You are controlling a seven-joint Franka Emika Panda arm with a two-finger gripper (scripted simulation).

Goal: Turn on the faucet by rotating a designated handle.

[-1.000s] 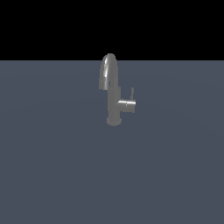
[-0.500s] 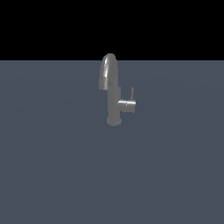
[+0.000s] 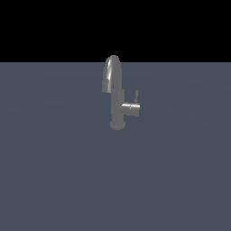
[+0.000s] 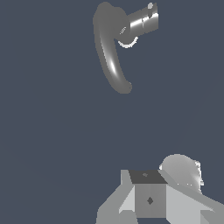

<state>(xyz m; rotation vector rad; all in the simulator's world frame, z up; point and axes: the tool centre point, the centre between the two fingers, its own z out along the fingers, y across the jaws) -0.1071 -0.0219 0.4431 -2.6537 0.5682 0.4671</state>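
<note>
Only the wrist view shows the gripper (image 4: 151, 199), as pale grey blocky parts at the frame's edge; its fingertips are cut off, so I cannot tell whether the jaws are spread or pressed together. It holds nothing visible and touches nothing. The faucet (image 4: 111, 48) lies well apart from it, seen from above, with bare dark floor (image 4: 52, 131) between them. The arched spout curves toward the gripper's side of the frame, and the side stub points away from it. In the exterior view the faucet (image 3: 116, 92) stands upright on the floor (image 3: 58, 171), the stub pointing to that view's right. The handle (image 3: 136, 96) rises upright from the stub's end, a thin rod.
</note>
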